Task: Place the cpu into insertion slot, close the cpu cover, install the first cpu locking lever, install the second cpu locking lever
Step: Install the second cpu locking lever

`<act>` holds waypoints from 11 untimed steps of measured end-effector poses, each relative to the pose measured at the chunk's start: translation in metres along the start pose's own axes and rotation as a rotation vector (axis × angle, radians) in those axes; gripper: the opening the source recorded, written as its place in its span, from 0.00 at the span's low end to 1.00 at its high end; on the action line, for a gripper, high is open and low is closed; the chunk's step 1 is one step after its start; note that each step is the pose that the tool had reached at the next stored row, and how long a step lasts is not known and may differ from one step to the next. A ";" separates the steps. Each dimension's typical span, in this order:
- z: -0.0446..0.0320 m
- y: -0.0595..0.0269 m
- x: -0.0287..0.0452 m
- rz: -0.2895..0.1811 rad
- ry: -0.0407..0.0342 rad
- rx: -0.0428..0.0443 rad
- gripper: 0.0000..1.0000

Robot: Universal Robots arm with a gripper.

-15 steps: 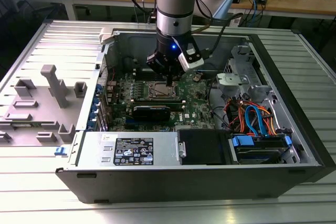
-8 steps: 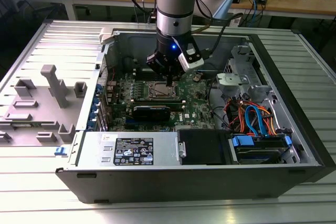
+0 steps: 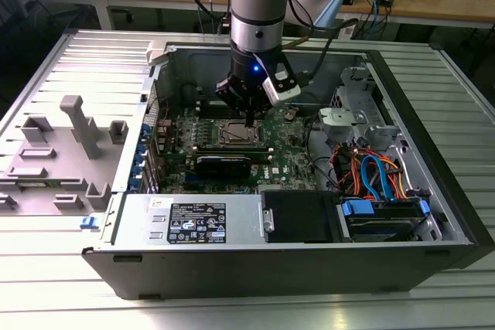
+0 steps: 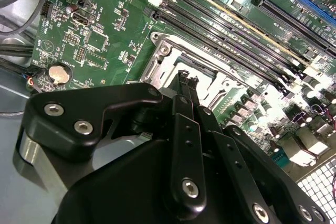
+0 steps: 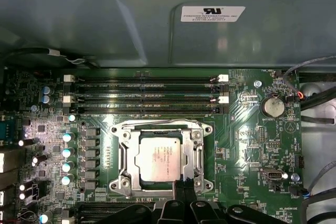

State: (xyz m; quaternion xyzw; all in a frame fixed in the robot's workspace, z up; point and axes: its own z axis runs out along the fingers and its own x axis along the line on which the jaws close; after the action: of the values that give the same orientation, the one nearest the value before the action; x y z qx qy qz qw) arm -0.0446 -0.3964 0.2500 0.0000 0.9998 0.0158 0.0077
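While the arm hung over the open case in the exterior view, the gripper (image 3: 249,120) sat low over the insertion slot (image 3: 237,134). First wrist view showed the cpu (image 5: 158,156) seated under the cpu cover (image 5: 195,153), near the motherboard's middle; it looked thin, stiff and fragile, so edges only. Second wrist view had the fingertips (image 4: 186,80) pinched together on nothing at the slot's rim.

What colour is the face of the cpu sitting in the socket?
Dull silver-grey metal. The cpu shows best in the first wrist view, framed by the cpu cover.

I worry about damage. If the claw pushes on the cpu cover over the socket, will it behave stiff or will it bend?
The cpu cover looks like a thin metal frame with a large window, so it may flex slightly under a hard push. It seems to lie flat around the cpu, so it probably will not tip. The claw sits at its edge.
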 end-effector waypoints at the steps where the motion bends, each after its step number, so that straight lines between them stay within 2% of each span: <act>1: -0.0010 0.0000 0.0000 0.000 0.0000 0.0001 0.11; 4: -0.0052 0.0002 -0.0001 0.000 0.0000 0.0000 0.11; 11: -0.0058 -0.0034 -0.0001 0.000 0.0000 0.0000 0.11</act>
State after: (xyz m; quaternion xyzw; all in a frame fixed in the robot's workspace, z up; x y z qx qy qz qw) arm -0.0446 -0.4001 0.2557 0.0000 0.9998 0.0158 0.0076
